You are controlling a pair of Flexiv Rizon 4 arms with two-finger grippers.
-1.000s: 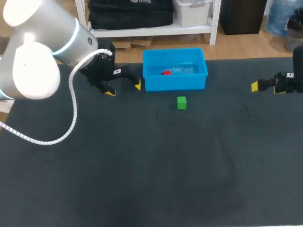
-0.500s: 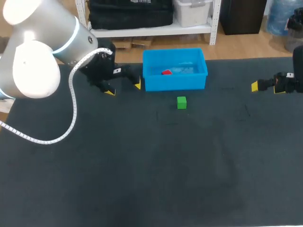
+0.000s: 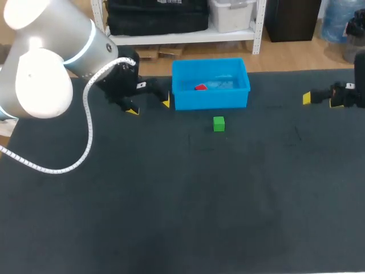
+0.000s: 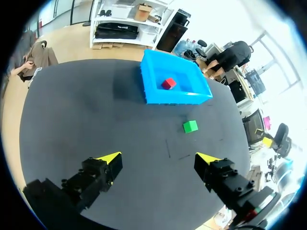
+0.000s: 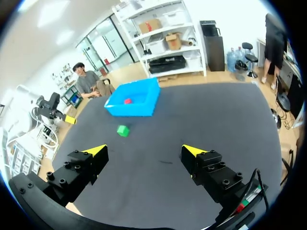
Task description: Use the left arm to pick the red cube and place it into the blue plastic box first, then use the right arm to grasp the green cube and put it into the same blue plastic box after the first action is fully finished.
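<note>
Green cube (image 3: 219, 123): upper centre of frame, on desk (image 3: 171, 200), just below blue plastic box (image 3: 211, 100). Probably light, rigid; grip opposite flat faces.
Red cube (image 3: 200, 87): inside box.
Left hand (image 3: 149, 107), right hand (image 3: 321, 101): both wide, empty.

box (image 3: 211, 100): far middle of table (image 3: 171, 200) | one cube (image 3: 200, 87): inside | other cube (image 3: 219, 123): just before it

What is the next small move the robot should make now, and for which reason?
Probably the right gripper, open and empty, should start toward the green cube, which sits just in front of the blue box. The red cube already lies inside the box, and the left gripper stands open and empty beside it.
</note>
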